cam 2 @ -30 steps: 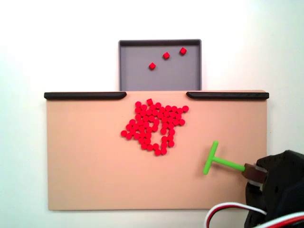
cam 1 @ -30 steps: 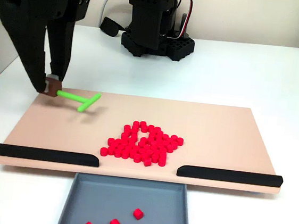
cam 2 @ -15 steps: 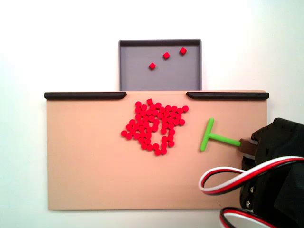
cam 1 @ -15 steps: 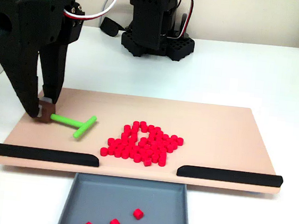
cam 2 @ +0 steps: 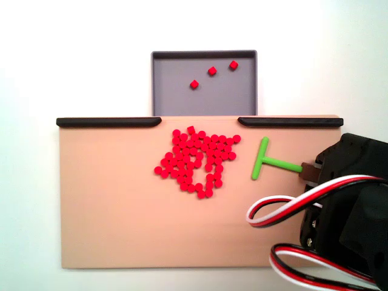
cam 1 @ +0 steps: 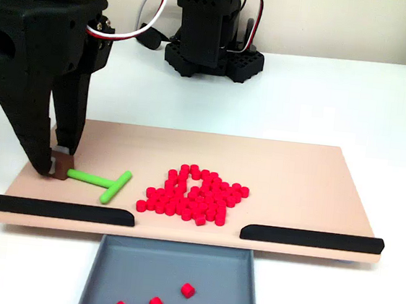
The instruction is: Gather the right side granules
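Both fixed views show one tan board (cam 1: 295, 169) on a white table (cam 1: 339, 101), with two black rails (cam 1: 64, 210) along one long edge and a gap between them. One grey tray (cam 1: 92, 275) sits just past that gap. Three granules lie inside the tray (cam 2: 212, 71), spread apart. Dozens more granules (cam 1: 195, 195) form one loose cluster near the middle of the board, close to the gap; they are too many and too tightly packed to count exactly.

One green T-shaped stick (cam 1: 102, 182) lies flat on the board beside the cluster, apart from it, with its crossbar (cam 2: 259, 158) facing the granules. In the front fixed view it is left of the cluster; in the top fixed view it is right of it.

One black arm reaches down to the board's end. Its gripper (cam 1: 59, 168) points downward, fingers pinching the tail of the stick's stem. Red, white and black wires (cam 2: 291, 206) loop over the arm. The arm's black base (cam 1: 210, 51) stands on the table beyond the board.
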Controlling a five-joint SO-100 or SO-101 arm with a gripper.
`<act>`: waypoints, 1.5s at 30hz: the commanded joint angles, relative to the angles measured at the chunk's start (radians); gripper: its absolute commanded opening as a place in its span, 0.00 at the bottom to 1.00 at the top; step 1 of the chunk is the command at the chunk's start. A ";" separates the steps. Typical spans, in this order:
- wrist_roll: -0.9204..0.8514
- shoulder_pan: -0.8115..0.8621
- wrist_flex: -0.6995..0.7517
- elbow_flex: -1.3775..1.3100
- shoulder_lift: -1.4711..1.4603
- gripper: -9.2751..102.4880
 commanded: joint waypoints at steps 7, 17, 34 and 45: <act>-0.445 -0.021 0.002 -0.029 -0.014 0.08; -0.393 -0.048 0.002 -0.023 -0.015 0.08; -0.351 -0.087 0.012 -0.014 -0.020 0.08; -0.324 -0.107 0.012 -0.012 -0.020 0.08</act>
